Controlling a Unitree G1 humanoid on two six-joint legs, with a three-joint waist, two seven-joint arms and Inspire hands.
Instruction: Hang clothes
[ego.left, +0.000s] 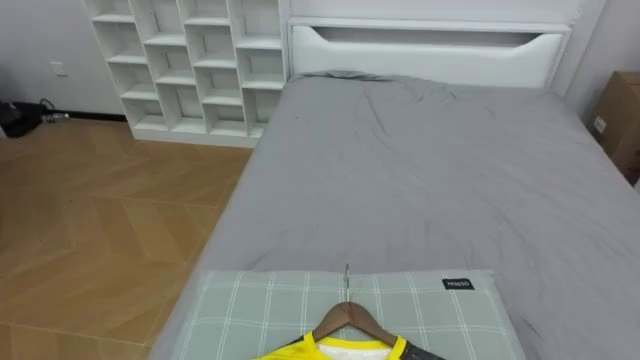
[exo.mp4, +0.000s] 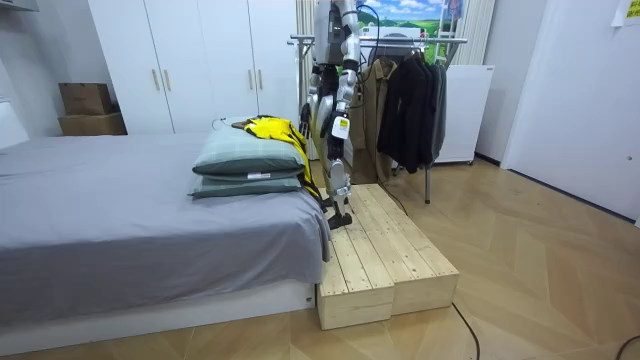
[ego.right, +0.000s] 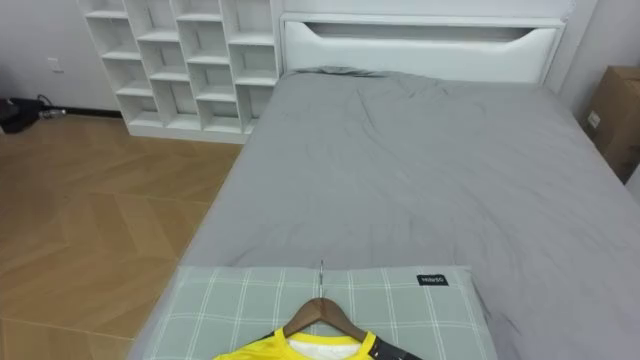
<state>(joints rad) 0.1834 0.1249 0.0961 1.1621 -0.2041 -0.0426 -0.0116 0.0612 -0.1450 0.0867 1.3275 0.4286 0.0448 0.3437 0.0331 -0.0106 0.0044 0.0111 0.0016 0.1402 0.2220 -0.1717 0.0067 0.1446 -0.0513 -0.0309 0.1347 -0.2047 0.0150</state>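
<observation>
Bedroom stock, listed for you left to right.

Eye views:
- Floor (ego.left: 90, 230): wood, left of the bed.
- Shelf (ego.left: 190, 65): white cubbies against the far wall.
- Bed (ego.left: 420, 170): grey sheet, running away from you to the headboard (ego.left: 430, 50).
- Pillow (ego.left: 250, 310): green check, at the near end of the bed.
- Hanger (ego.left: 347, 312): wooden, lying flat on the pillow with its hook pointing toward the headboard.
- Shirt (ego.left: 340, 350): yellow, already threaded on the hanger, its collar just under the hanger's shoulders.
- Box (ego.left: 622, 120): cardboard, at the far right edge.

Room view:
- You stand upright on a wooden platform (exo.mp4: 385, 250) at the pillow end of the bed, facing the bed.
- Left hand (exo.mp4: 339, 128): hangs at your side, touching nothing. Its fingers are fully open.
- Right hand (exo.mp4: 313, 112): low on the far side of your body, near the shirt. Its fingers are fully open too.
- Rack (exo.mp4: 400, 40): behind you, with dark clothes (exo.mp4: 410, 100) already on its rail.

Progress:
- Done: the shirt is on its hanger.
- Left: all the handling. By my reading, neither hand holds the hanger. You have to take it by the neck or hook, lift it off the pillow, turn to the rack and hook it on the rail.
</observation>
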